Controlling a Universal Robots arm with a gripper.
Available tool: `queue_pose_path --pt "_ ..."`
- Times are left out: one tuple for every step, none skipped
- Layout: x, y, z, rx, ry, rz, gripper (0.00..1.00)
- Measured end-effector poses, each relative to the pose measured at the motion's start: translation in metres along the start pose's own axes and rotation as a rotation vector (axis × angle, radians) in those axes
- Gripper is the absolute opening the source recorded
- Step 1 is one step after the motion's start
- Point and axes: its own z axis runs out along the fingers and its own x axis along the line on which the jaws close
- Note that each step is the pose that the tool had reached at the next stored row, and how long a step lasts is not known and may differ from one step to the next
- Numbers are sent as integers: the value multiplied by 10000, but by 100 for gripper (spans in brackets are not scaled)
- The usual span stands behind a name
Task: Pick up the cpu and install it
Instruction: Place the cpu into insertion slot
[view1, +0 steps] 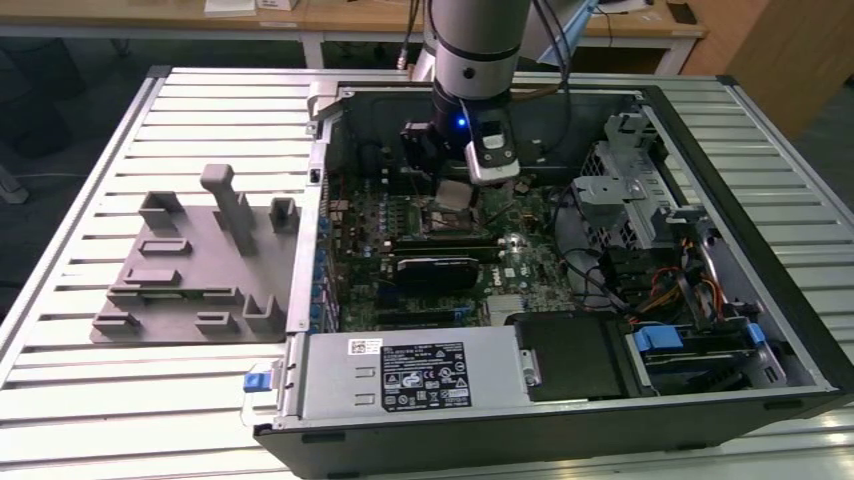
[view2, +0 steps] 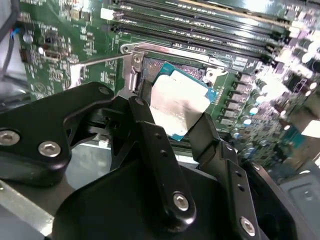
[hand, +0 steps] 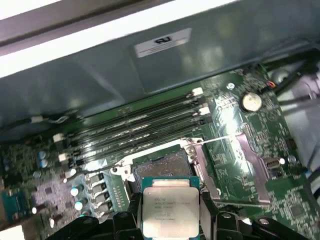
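While gripping the cpu (view2: 180, 102) by two opposite edges, with the gripper (view2: 176, 114) clenched on it and the silver lid facing up, treat alignment as the whole job. Disregard the grey fixture block (view1: 187, 265), well off to the exterior view's left of the socket (hand: 159, 167) and outside the computer case (view1: 561, 435). Note the present position of the chip: directly above the socket, apart from it, not yet seated. Judge clearance from both wrist views rather than from the exterior view. Check the chip edges for parallelism with the socket walls; seemingly turned a little against them in the second wrist view, though possibly only a matter of camera angle. Confirm the hinged metal frame (hand: 248, 155) and its thin lever (hand: 220, 138), both just beside the socket, as swung clear of the descent path. Lower straight down without sliding sideways, to spare the socket contacts, judged fragile. Avoid pressing. Stay away from the drive cage (view1: 634, 200), to the exterior view's right of the socket.
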Motion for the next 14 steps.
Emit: queue_pose_path --pt "0 0 1 -4 -14 175 54" --pt "0 0 2 -6 -29 359 54" --pt "0 0 4 -10 -43 532 54" --pt "0 0 5 -13 -59 729 54" --pt "0 0 6 -16 -73 907 54" --pt "0 0 7 -19 -87 1077 54" --pt "0 -1 9 -23 -103 1271 54" --pt "0 -1 10 -26 -117 1451 54" --pt "0 -1 11 -29 -132 1630 54" --pt "0 -1 12 -32 -146 1810 54" --pt "0 -1 14 -35 -161 1989 54" --pt "0 -1 15 -38 -176 2167 54" --pt "0 -1 16 -42 -191 2358 54" --pt "0 -1 18 -45 -206 2542 54"
